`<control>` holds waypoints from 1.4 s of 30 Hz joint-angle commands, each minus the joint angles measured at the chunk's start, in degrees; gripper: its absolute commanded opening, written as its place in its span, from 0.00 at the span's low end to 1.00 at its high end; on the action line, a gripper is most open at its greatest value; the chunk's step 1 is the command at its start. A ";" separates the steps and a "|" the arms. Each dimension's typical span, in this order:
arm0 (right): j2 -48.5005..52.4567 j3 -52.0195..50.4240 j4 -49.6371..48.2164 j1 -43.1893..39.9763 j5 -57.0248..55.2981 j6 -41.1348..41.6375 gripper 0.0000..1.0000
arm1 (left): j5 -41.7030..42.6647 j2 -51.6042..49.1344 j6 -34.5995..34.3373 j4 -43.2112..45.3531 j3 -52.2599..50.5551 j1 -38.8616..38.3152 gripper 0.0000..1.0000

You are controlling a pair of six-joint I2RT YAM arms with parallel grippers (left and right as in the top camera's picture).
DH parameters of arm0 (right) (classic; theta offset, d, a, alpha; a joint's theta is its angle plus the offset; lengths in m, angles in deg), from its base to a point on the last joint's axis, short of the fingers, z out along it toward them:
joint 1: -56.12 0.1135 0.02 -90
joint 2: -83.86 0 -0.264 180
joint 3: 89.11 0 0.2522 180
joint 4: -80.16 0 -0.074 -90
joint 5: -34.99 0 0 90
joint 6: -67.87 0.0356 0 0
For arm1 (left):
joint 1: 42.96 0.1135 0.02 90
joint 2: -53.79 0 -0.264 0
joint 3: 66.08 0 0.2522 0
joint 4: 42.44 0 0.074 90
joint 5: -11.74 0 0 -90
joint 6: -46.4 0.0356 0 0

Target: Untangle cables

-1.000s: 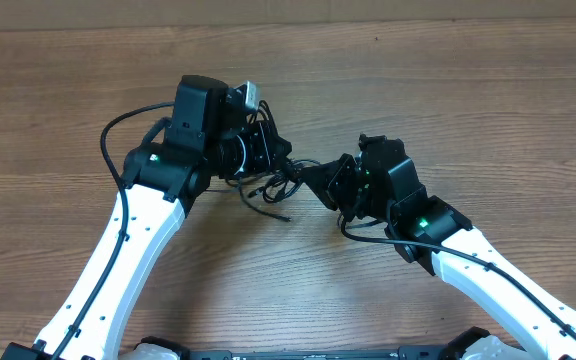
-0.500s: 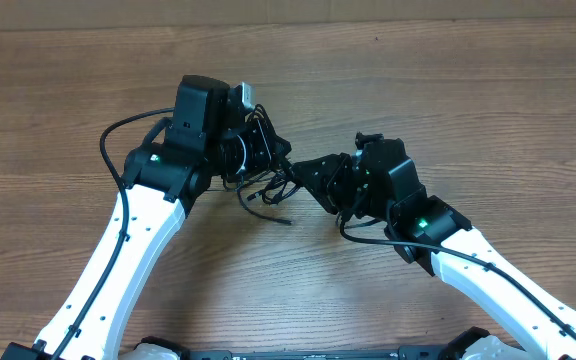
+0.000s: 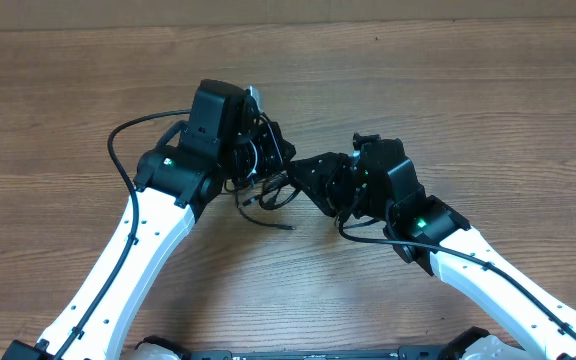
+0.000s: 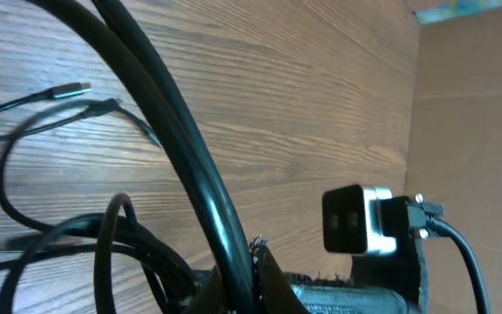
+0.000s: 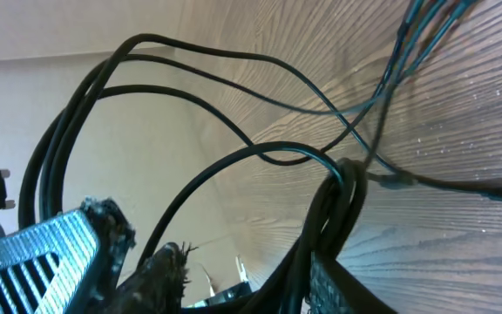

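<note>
Cables [image 3: 265, 197] are hanging in a black tangle above the middle of the desk [image 3: 448, 90], with one loose end trailing out toward 5 o'clock. At the tangle's 12 o'clock the left fingers [image 3: 271, 158] are pressing together on a couple of its strands; in the left wrist view those strands are rising diagonally from the grip, and a silver-tipped plug [image 4: 74, 89] is showing at 10 o'clock. At the tangle's 3 o'clock the right fingers [image 3: 315, 180] are standing apart, with looped strands passing between them but not pinched.
</note>
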 commanded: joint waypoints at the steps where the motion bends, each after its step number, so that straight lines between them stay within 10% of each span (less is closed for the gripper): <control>1: 0.02 0.52 -0.59 0.61 3.69 -0.02 0.44 | -3.76 0.17 -1.68 0.44 0.90 -0.79 0.04; 42: 0.76 0.52 -1.09 4.96 2.84 0.00 0.29 | -7.21 0.17 -18.10 3.50 0.90 -2.29 0.04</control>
